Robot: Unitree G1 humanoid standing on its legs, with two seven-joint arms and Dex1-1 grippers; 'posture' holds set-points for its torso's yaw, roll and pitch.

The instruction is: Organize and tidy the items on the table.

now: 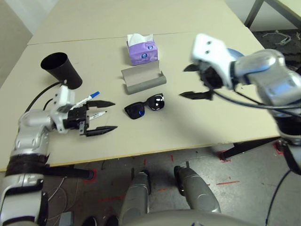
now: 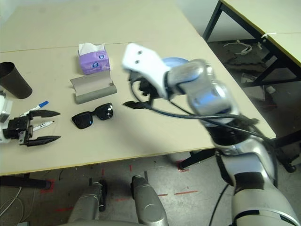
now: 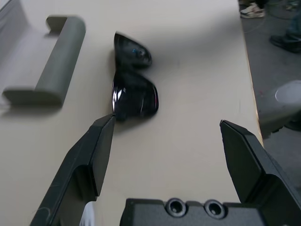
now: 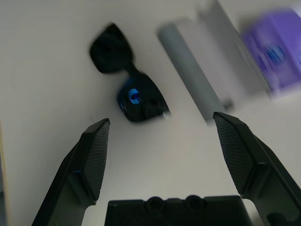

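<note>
Both my end effectors are spread wide and empty. My left end effector sits low at the left of the head frame, just above the surface, fingers aimed at the black sunglasses lying folded near the frame centre. My right end effector hangs in the air at the upper right, also tilted down toward the sunglasses, nothing between its fingers. The grey glasses case lies open just behind the sunglasses, and the purple tissue box is just behind the case. The black cup stands upright at upper left, and the two white markers lie just beside my left wrist: the blue-capped marker and the black-capped marker, the latter between my left fingers' span. Something blue shows behind my right forearm, probably a plate, mostly hidden. Likely next step: sunglasses into the case. Risks: both arms converge on the same sunglasses, so they could collide or knock them off the near edge. A flat pinch on the smooth lenses could slip or skid them across the surface. My left fingers could sweep the black-capped marker when moving. A low right approach may bump the open case or shut its lid.
</note>
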